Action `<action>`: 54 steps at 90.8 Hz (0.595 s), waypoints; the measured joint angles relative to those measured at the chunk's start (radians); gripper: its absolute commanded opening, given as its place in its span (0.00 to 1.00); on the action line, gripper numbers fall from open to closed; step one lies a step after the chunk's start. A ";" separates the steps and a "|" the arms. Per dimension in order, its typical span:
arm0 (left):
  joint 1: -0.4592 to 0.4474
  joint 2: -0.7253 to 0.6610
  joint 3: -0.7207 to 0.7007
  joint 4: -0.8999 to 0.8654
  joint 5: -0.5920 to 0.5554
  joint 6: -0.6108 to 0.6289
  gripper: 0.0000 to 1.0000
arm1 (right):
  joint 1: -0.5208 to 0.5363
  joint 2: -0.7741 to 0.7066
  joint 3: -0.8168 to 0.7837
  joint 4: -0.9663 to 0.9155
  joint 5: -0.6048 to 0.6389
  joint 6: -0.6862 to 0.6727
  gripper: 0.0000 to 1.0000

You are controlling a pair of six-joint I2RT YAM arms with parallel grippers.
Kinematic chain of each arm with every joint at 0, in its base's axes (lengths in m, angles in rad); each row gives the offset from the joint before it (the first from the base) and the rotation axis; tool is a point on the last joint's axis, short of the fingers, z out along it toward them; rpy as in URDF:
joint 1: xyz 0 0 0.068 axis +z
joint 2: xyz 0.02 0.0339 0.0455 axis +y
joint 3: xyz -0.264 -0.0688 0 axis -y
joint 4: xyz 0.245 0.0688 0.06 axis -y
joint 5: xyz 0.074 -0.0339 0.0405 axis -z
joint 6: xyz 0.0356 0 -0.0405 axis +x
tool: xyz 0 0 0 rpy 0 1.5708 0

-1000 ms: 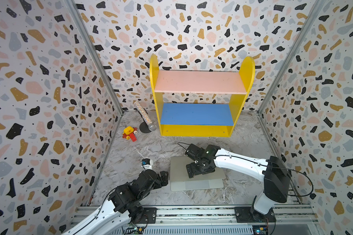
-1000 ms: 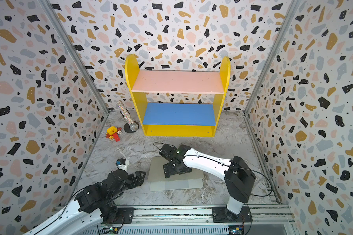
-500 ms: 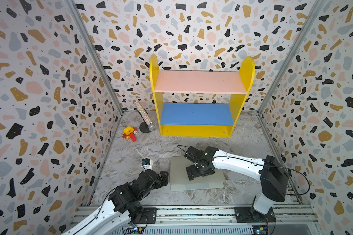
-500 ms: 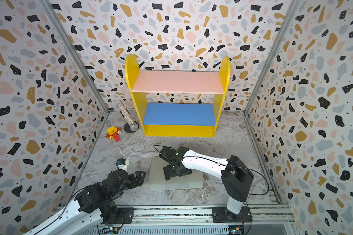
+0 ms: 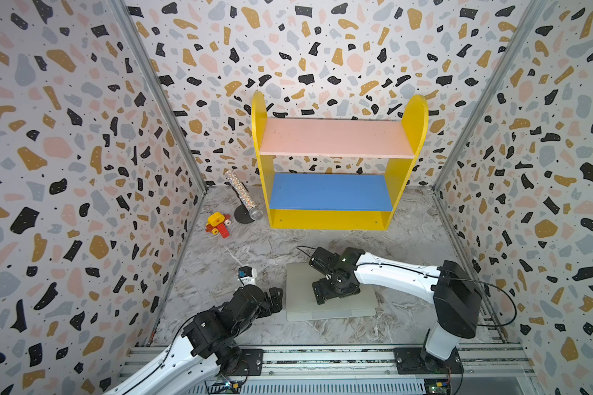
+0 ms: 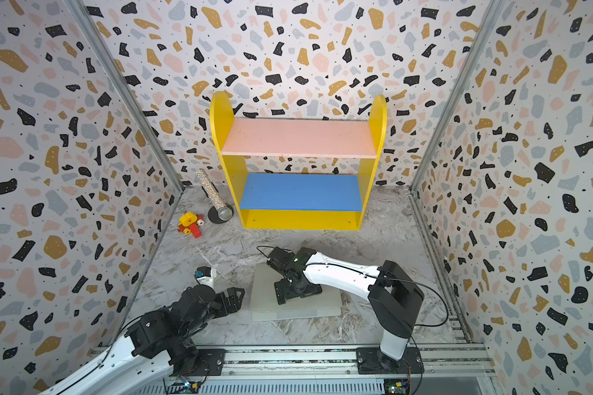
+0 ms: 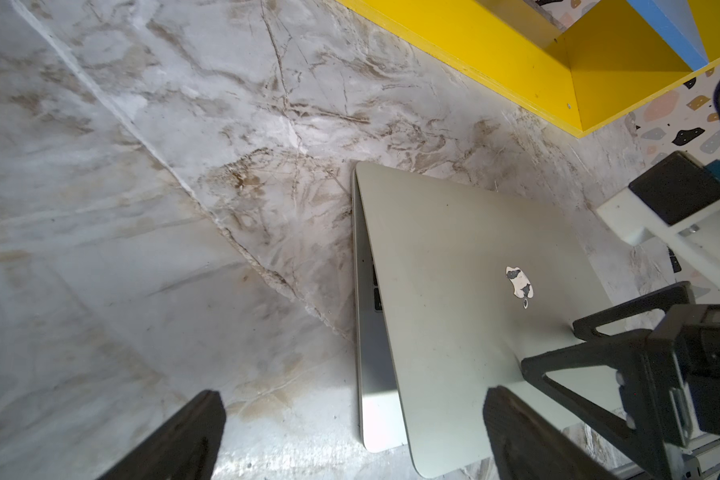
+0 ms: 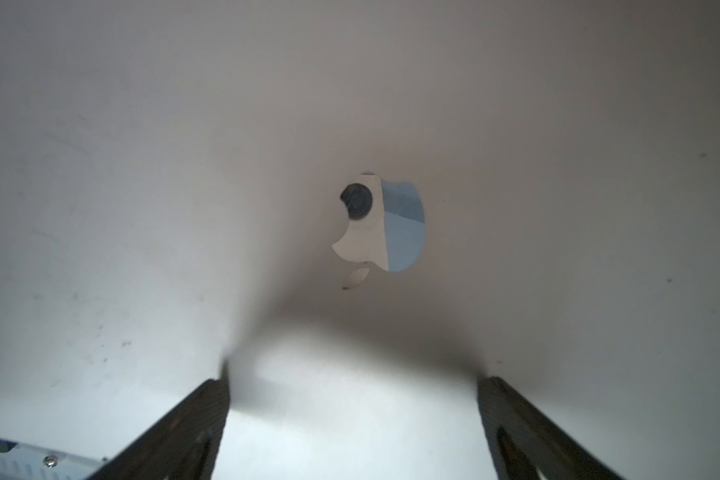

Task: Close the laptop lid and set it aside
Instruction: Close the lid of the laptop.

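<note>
Closing the lid: I run this rig from afar as the right gripper (image 5: pixel 336 294) bears down over the laptop lid (image 7: pixel 454 291), jaws spread wide and clasping nothing.
Laptop: the laptop (image 5: pixel 322 314) lies flat on the marble table (image 5: pixel 254 253), out in front of the yellow shelf (image 5: pixel 329 219), apart from it and roughly square to its blue lower board.
Lid gap: not fully shut, I judge. The left wrist view shows a thin wedge along one side, with a few black keys showing under the cover.
Contact: the right fingertips (image 8: pixel 196 424) sit past the apple logo (image 8: pixel 379 224), on the side away from the shelf. Whether they press or hover just off the metal, I cannot tell.
Left gripper: the left gripper (image 5: pixel 277 301) waits low, farther from the shelf than the right one and just beside the laptop's edge, its fingers released and empty.
Doing it well: I would push straight down, slowly, near the free edge rather than the hinge side nearest the shelf, with both tips level so the load spreads.
Risk: any sideways drag could skate the whole machine toward the shelf instead of folding it.
Next call: once the wedge is gone, lift clear before either arm shifts the laptop aside.
</note>
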 measured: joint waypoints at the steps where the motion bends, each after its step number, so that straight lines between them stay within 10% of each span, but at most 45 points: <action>1: 0.000 0.000 0.000 0.000 0.000 0.000 1.00 | 0.000 0.000 0.000 0.000 0.000 0.000 1.00; 54: 0.000 -0.003 0.000 0.000 0.000 0.000 1.00 | 0.002 0.038 -0.012 0.016 -0.014 0.001 1.00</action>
